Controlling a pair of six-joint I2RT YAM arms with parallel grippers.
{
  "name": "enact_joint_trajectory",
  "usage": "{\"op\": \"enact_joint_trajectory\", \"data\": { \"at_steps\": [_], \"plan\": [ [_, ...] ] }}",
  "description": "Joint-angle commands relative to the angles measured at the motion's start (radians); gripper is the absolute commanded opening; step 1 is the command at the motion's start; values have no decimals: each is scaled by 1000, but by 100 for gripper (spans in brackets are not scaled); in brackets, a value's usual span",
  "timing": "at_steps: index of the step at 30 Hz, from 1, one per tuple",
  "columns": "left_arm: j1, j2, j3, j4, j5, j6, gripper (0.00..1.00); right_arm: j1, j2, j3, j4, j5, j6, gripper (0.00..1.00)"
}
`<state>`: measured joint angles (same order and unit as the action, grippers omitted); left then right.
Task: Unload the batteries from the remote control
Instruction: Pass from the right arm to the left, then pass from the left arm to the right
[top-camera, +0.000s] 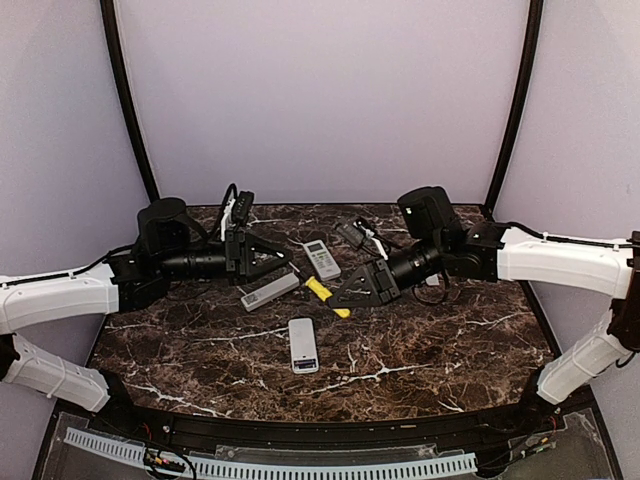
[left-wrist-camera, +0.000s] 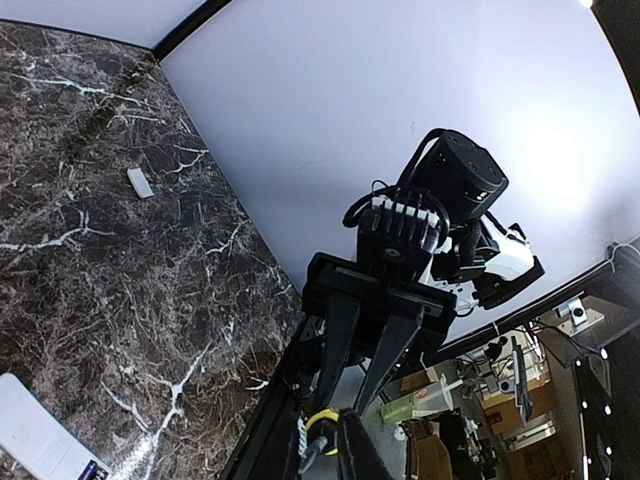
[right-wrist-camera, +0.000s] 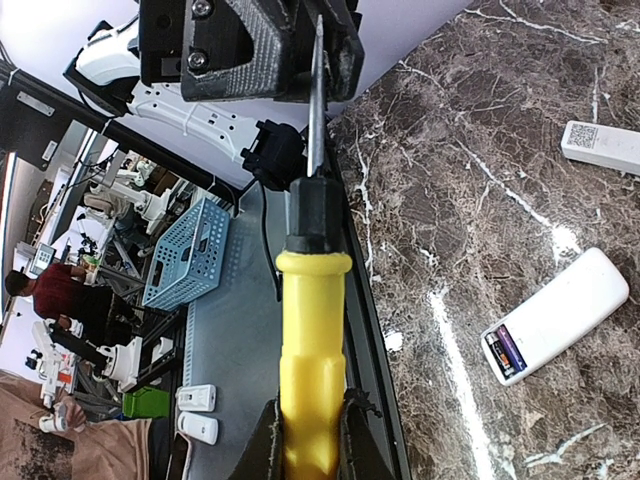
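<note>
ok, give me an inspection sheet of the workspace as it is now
surface: dark marble table, no spill seen
job's things: white remote lies cover off, batteries inside its open bay
clutter: grey remote, second white remote, loose white cover
grippers: right claw shut on screwdriver handle; left claw at its shaft, grip unclear
cables: black cable loops by the right wrist
surroundings: lilac walls; blue basket and a person beyond the table edge

A small white cover lies on the marble table, apart from a remote.
</note>
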<state>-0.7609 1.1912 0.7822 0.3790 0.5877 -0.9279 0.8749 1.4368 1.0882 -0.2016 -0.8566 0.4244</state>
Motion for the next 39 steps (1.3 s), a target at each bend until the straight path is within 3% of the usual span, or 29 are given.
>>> {"op": "enact_joint_trajectory", "data": {
  "at_steps": [1,4,10,12,15,16,21,26,29,32,39],
  "plan": [
    [5,-2,-16,37,15,-3,10,-11,1,-2,46,-12,4,0],
    [6,-1,-18,39,7,-8,1,-14,0,-7,55,-12,7,0],
    [5,-2,-22,48,-11,-30,0,-23,-11,-26,82,-9,21,0],
    [5,-5,-25,62,-28,-48,0,-26,-26,-38,113,-2,32,17],
    [5,-16,-30,96,-78,-88,0,-30,-57,-54,152,37,67,59],
    [5,-22,-34,126,-91,-99,0,-31,-77,-62,171,62,86,67],
    [5,-45,-60,235,-203,-179,0,-31,-175,-142,344,289,277,84],
    [8,-55,-76,342,-256,-217,0,-15,-235,-253,568,448,476,85],
    [9,-60,-68,351,-243,-220,0,2,-238,-263,575,530,508,84],
    [9,-64,-71,376,-234,-225,0,3,-224,-276,621,526,541,80],
    [10,-68,-72,382,-220,-220,0,31,-165,-248,748,445,553,62]
  ]
}}
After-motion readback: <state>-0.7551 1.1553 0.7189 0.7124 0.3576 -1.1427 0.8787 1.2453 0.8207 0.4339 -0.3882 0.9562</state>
